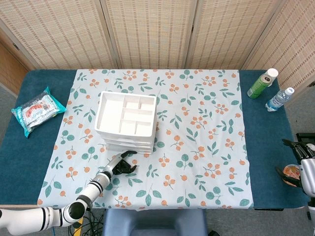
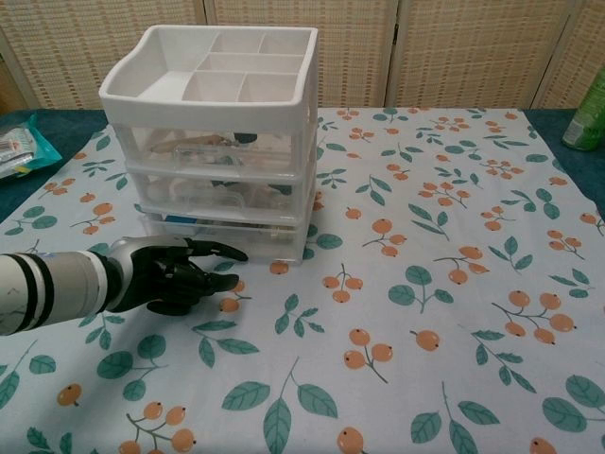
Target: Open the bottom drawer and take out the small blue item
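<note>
Your left hand [image 2: 175, 274] sits low at the left of the chest view, fingers [image 2: 216, 252] stretched toward the bottom drawer [image 2: 227, 236] of the organizer [image 2: 213, 142], at its front edge; whether they touch it I cannot tell. It holds nothing. A blue strip [image 2: 184, 224] shows through that drawer's clear front, just above the hand. Your right hand [image 1: 301, 162] rests at the head view's right edge; its pose is unclear.
</note>
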Controlling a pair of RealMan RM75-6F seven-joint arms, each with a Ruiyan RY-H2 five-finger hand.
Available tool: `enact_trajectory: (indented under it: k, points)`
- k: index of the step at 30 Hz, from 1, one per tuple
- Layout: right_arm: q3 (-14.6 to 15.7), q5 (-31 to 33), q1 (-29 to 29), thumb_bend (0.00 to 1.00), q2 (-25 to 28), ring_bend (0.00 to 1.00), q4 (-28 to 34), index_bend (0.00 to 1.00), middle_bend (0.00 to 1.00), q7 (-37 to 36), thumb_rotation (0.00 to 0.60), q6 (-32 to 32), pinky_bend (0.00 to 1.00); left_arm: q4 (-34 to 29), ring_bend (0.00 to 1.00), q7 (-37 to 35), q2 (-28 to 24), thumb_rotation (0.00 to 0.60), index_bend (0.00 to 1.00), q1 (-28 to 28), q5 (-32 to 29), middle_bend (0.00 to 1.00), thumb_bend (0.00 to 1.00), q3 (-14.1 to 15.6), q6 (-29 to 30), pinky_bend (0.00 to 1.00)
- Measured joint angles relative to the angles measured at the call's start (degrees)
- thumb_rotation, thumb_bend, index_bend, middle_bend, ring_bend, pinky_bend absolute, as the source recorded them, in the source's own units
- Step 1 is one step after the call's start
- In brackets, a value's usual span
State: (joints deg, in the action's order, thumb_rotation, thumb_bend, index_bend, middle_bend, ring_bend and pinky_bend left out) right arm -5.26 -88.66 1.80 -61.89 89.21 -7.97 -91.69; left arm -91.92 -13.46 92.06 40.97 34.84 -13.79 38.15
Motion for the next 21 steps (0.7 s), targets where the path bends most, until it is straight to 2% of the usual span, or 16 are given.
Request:
enact_trajectory:
  k: [5, 12, 21]
  points:
    - [0.02, -0.18, 0.07, 0.21, -0.05, 0.26, 0.05, 0.18, 0.29, 0.00, 0.600, 0.00, 0.36, -1.52, 1.00, 0.06, -1.10, 0.600, 0.18, -0.64, 0.50, 0.97, 0.40, 0.74, 0.06, 1.00]
    - [0.03, -0.32, 0.14, 0.21, -0.15, 0.26, -0.09, 0.18, 0.29, -0.16, 0.600, 0.01, 0.36, -3.24, 1.00, -0.24, -2.40, 0.600, 0.03, -1.64, 1.56, 0.97, 0.40, 1.35, 0.34, 1.00]
    - [-0.03, -0.30, 0.24, 0.21, -0.16, 0.26, -0.20, 0.18, 0.29, -0.19, 0.600, 0.08, 0.36, -9.21, 1.00, 0.51, -6.07, 0.600, 0.04, -4.04, 5.77, 0.97, 0.40, 2.41, 3.81, 1.00]
